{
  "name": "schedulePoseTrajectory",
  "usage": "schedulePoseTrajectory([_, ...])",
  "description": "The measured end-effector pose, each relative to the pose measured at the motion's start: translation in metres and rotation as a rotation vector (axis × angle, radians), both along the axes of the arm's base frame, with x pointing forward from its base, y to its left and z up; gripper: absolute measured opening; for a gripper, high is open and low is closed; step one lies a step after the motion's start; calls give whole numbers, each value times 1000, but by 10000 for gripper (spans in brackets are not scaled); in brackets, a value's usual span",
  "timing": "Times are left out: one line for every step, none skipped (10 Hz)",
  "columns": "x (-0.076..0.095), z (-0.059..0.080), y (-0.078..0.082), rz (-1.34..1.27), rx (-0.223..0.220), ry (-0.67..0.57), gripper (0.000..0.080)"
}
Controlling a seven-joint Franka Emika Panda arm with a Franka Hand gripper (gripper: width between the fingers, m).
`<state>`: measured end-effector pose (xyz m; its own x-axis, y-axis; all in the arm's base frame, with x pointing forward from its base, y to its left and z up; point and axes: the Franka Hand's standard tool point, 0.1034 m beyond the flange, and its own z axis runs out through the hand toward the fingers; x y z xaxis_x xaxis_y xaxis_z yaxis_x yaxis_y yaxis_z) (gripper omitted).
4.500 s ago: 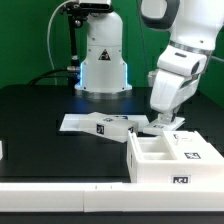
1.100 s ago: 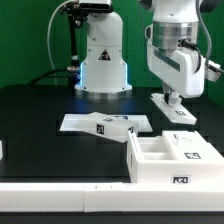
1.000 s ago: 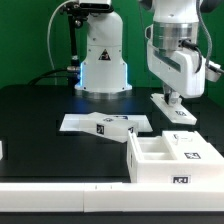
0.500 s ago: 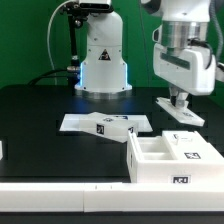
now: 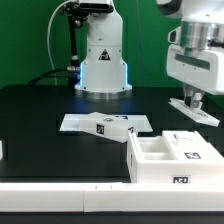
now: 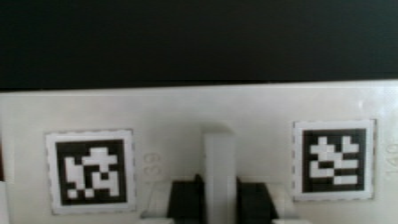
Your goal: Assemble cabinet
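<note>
1. The cabinet panel (image 5: 196, 110) hangs above the black worktop (image 5: 40, 110) at the exterior view's right. I would carry it level and slowly toward the cabinet frame (image 5: 172, 160) at the lower right, squaring the edges before lowering.
2. The jaws are pinched narrowly on the panel's central ridge (image 6: 217, 150), between its two tags, touching nothing else.

No legible text, only square tags (image 6: 91, 165) on cabinet panel (image 6: 214, 110).

The hand (image 5: 191, 98) has raised the white panel (image 5: 205, 113) and carried it toward the exterior view's right.
</note>
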<state>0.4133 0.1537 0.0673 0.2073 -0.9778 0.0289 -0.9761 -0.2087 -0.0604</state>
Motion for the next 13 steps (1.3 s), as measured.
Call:
schedulePoseTrajectory([7,3,-15,42,8,-22,64])
schedulePoseTrajectory([15,6,-25,74,15,-39,64])
schedulePoseTrajectory([14,8,-16,89,21,-14,64])
schedulePoseTrajectory([15,8,-12,99,25,-15,64])
schedulePoseTrajectory([14,7,-13,97,27,-13,64])
schedulePoseTrajectory([15,7,-15,105,30,-14,64])
schedulePoseTrajectory([27,13,-33,111,45,-55,64])
schedulePoseTrajectory([39,17,-58,81,53,-95,64])
schedulePoseTrajectory([42,19,-75,54,51,-143,64])
schedulePoseTrajectory([40,15,-76,51,52,-138,64])
schedulePoseTrajectory([40,13,-76,52,50,-135,64])
schedulePoseTrajectory([40,13,-75,53,50,-135,64])
schedulePoseTrajectory([39,13,-77,55,49,-136,64])
